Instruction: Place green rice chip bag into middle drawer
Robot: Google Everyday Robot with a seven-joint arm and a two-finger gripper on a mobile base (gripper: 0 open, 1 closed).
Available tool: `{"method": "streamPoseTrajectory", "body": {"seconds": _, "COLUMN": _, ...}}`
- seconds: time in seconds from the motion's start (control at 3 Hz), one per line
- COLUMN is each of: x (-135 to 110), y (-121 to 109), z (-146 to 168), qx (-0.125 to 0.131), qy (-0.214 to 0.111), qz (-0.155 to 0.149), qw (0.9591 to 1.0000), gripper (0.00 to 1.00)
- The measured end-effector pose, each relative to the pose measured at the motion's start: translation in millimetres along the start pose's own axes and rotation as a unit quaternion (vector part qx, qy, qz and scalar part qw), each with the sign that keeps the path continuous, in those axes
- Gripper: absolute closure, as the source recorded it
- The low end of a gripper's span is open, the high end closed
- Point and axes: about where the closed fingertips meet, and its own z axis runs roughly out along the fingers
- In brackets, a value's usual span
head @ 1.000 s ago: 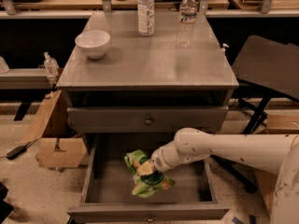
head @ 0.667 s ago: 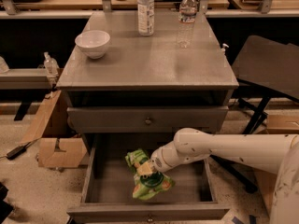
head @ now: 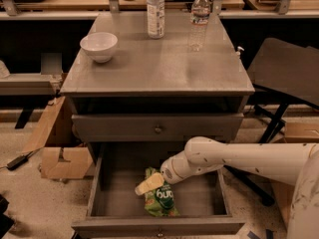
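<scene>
One change vs a sec ago: the green chip bag [head: 162, 201] no longer sits bunched up under the end effector [head: 147, 185]. It now lies flat on the floor of the open drawer [head: 118, 199], long side running front to back, dark round logo w/ white letters facing up. It also looks a bit nearer the drawer's front than before. The arm [head: 239, 156] has barely shifted: same reach in from the frame's right, wrist over the drawer's middle.

Counts:
- 1 bag.
- 1 open drawer, and 1 shut drawer front [head: 124, 128] above it.
- 2 small knobs: upper knob [head: 158, 129] on the shut front, lower knob [head: 160, 231] on the open one.
- 2 clear water bottles, both upright at the back of the worktop [head: 164, 68].
- 1 white bowl [head: 99, 46] on the worktop's left side in frame, well apart from the bottles.
- 1 dark chair [head: 286, 68] at frame right.
- 1 cardboard box [head: 62, 162] on the floor at frame left.

End effector: pale yellow, inside the drawer, slanting down toward frame left over the bag's rear corner. It overlaps the bag's rear edge in this view; can't tell if it touches or hangs just above. It's released, not clenched. The rest of the bag lies clear of it and apart from both side walls.
</scene>
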Motion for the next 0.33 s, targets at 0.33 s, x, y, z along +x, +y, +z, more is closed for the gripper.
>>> {"method": "streamPoseTrajectory", "body": {"seconds": 0.33, "x": 0.0, "y": 0.0, "z": 0.0, "qx": 0.000, "qy": 0.000, "qz": 0.000, "qw": 1.0000, "gripper": 0.00}}
